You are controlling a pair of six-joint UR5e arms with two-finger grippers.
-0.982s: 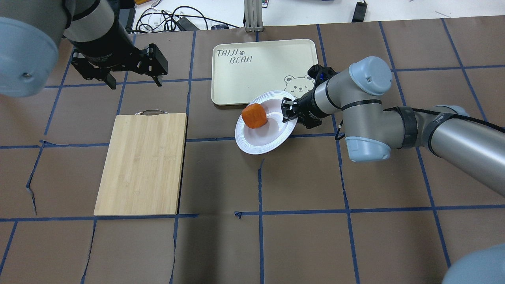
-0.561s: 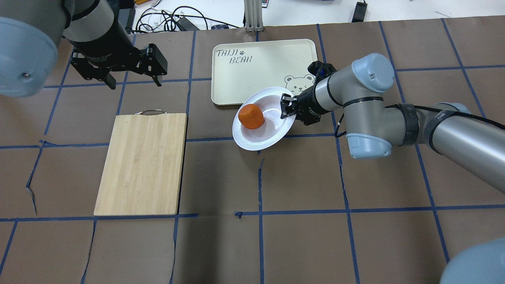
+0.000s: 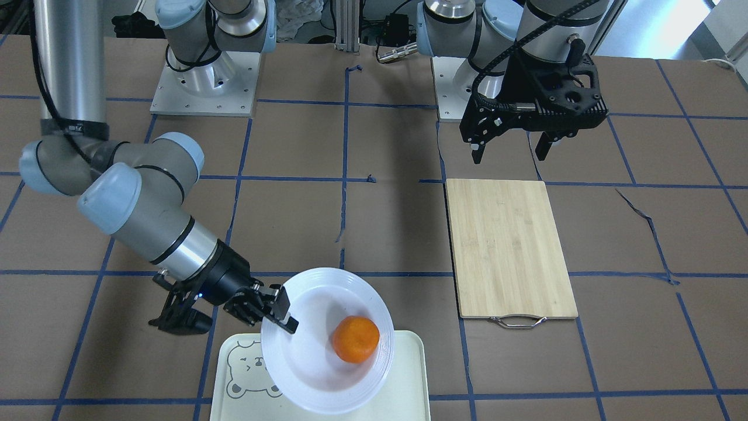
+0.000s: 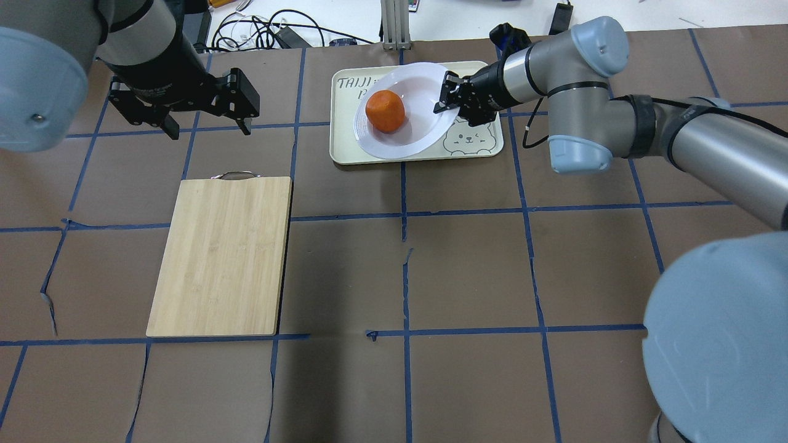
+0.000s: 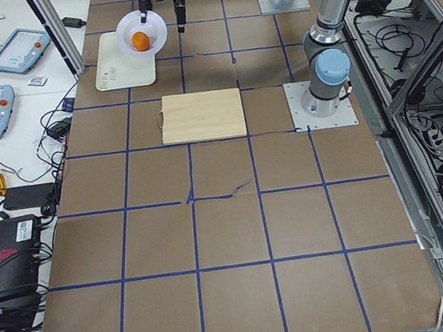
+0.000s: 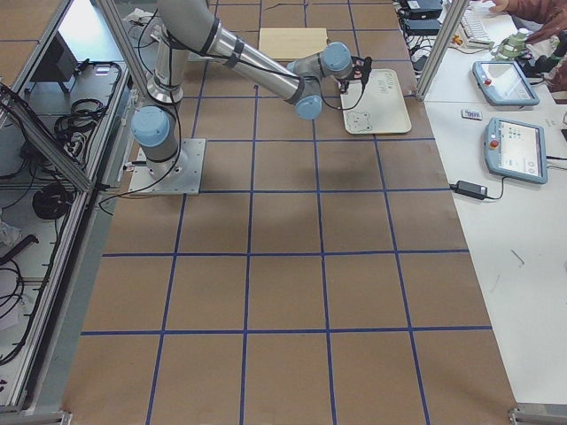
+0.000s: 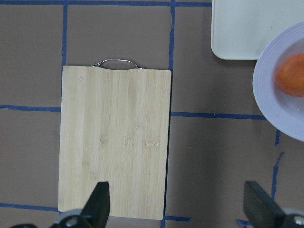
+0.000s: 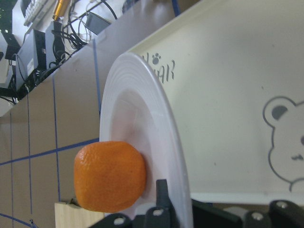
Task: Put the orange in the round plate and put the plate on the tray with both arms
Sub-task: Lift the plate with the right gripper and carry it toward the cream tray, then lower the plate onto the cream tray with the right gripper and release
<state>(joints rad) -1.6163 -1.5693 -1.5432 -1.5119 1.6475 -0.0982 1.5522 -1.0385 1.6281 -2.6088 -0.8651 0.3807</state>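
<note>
Jaws of the right gripper (image 4: pixel 448 95) pinch the round plate (image 4: pixel 425 104) by its rim, orange (image 4: pixel 385 111) aboard, over the tray (image 4: pixel 345 151) at upper centre, the left gripper (image 4: pixel 208 130) idle with jaws spread, so lowering it level looks next.

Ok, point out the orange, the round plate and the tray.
orange (image 4: pixel 385 111), overhead exterior view, middle of the fruit.
round plate (image 4: pixel 400 149), overhead exterior view, rim on the robot's side.
tray (image 4: pixel 346 140), overhead exterior view, bare corner left of the plate.

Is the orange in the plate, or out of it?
In. The orange lies in the plate; the right gripper holds its rim over the tray.
</note>
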